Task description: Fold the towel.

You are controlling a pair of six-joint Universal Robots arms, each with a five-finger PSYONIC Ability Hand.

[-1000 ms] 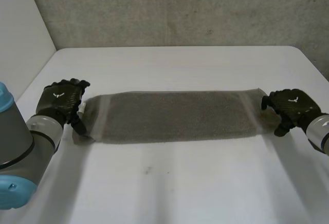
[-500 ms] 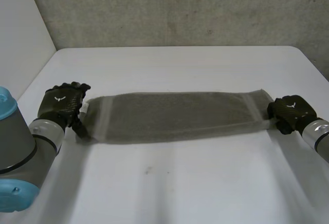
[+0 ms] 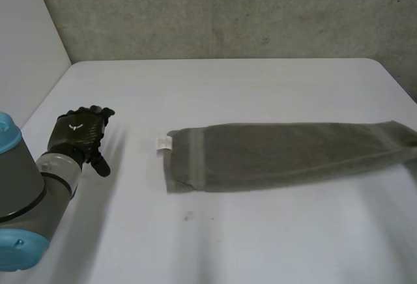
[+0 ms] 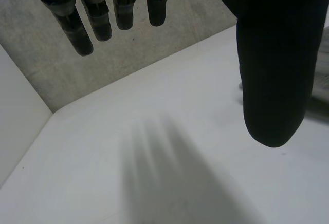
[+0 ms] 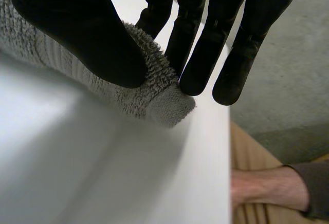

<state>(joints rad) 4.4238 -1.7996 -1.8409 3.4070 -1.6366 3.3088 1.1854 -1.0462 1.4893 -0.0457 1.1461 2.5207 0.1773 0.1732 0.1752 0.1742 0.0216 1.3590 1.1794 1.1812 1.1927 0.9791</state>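
The grey-brown towel (image 3: 287, 154) lies as a long flat strip across the right half of the white table (image 3: 228, 82), with a small white tag (image 3: 163, 142) at its left end. My left hand (image 3: 78, 131) rests open near the table's left side, well apart from the towel's left end. In the left wrist view its fingers (image 4: 82, 34) hang straight over bare table. My right hand (image 5: 77, 29) is shut on the towel's right end (image 5: 154, 95), pinching the cloth between thumb and fingers near the table's right edge.
A concrete wall runs behind the table and a pale wall along its left side. Past the table's right edge, a person's forearm (image 5: 267, 188) shows low down in the right wrist view.
My right hand shut on the towel's right end and pulled it to the right. The towel's left end slid away from my left hand, which stayed in place and open.
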